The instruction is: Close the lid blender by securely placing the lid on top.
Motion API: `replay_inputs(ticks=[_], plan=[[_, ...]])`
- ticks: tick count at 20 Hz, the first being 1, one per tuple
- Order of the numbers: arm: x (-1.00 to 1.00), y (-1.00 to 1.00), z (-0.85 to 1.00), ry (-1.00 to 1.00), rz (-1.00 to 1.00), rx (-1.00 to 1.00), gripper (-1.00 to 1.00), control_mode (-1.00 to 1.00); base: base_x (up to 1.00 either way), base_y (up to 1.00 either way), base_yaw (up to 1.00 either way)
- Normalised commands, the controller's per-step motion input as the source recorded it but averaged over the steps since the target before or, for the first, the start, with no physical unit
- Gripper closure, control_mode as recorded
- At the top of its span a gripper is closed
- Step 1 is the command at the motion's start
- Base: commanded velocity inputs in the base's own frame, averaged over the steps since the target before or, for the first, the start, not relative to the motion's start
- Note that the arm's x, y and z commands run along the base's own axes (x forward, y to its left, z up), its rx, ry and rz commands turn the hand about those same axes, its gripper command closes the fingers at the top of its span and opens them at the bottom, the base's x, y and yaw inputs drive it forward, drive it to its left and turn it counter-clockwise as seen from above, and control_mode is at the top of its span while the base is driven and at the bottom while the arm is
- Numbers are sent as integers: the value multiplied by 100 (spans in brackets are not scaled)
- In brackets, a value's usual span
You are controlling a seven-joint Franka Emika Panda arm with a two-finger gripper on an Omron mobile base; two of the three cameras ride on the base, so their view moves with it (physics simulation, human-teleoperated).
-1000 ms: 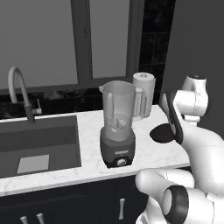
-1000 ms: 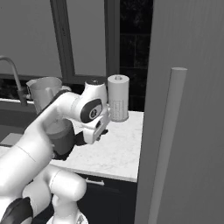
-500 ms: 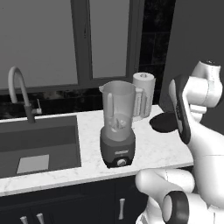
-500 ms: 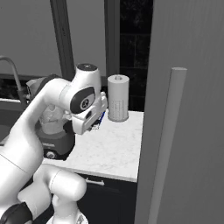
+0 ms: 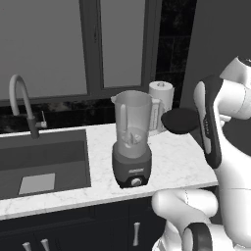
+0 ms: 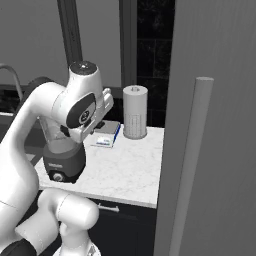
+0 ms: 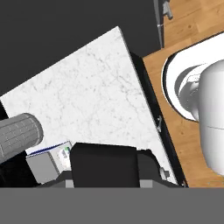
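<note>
1. The marble counter carried the blender near its front edge, with the sink to the blender's left and a white paper-towel roll behind it to the right.
2. The blender's clear jar stood upright on its dark base, its mouth open and uncovered; its long axis ran vertically.
3. The lid hung in the air to the right of the jar, roughly level with the jar's upper half and clear of the counter, apart from the jar. Judged from this, the coming move called for travel leftward and upward to bring the disc over the mouth.
4. The gripper was closed on the lid at the disc's right edge; the fingers themselves were hidden behind the forearm in the left base view.
5. The left base view alone showed the gap between lid and jar. The right base view gave the blender base under the arm, the jar largely masked. The hand view showed the dark lid low in the frame above the counter, with the roll and a small box beside it.
</note>
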Motion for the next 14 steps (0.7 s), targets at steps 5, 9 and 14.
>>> replay_inputs(ticks=[5, 9, 14], plan=[[0, 43, 43, -22, -3, 1, 100, -100, 0, 0, 0], [0, 40, 48, -16, -3, 1, 100, -100, 0, 0, 0], [4, 34, 57, -10, -1, 4, 100, -100, 0, 0, 0]])
